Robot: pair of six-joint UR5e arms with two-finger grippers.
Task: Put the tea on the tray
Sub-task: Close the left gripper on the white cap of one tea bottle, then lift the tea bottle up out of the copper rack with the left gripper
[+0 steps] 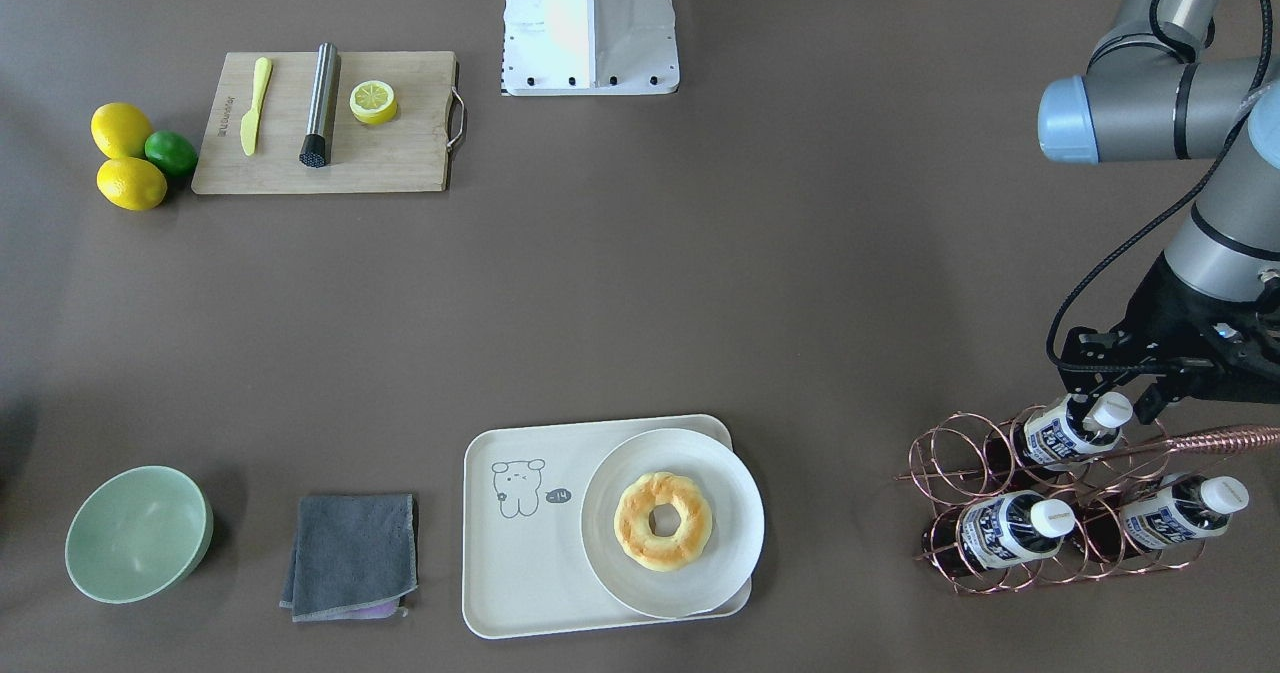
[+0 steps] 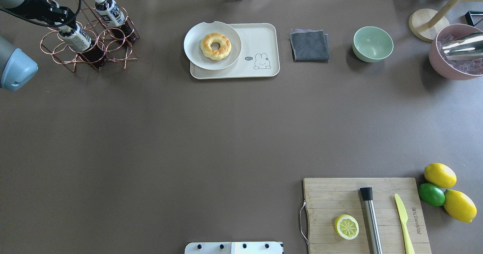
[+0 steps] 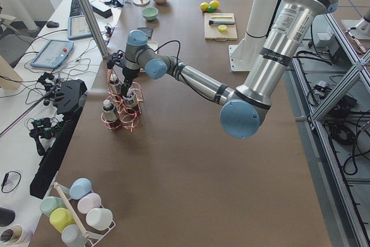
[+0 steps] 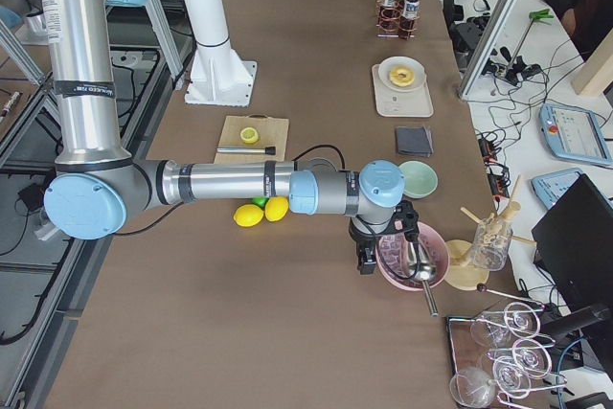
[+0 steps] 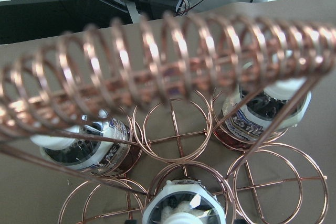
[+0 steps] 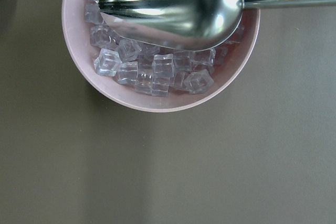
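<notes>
Brown table [image 1: 640, 303]. Tea [image 1: 1060, 433] in rack [image 1: 935, 463], neck toward 2 o'clock, front view. Left gripper [image 1: 1110, 405] jaws spread astride it. Tray [image 1: 510, 583] at 9 o'clock.

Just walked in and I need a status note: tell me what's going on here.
The left arm's end effector is down at the copper wire rack, straddling the neck of the top small clear bottle of dark tea; whether it has gripped is unclear. All three bottles sit in the rack. The cream rectangular tray holds only a round white plate with a doughnut. The right end effector hovers beside the pink bowl of ice.
</notes>
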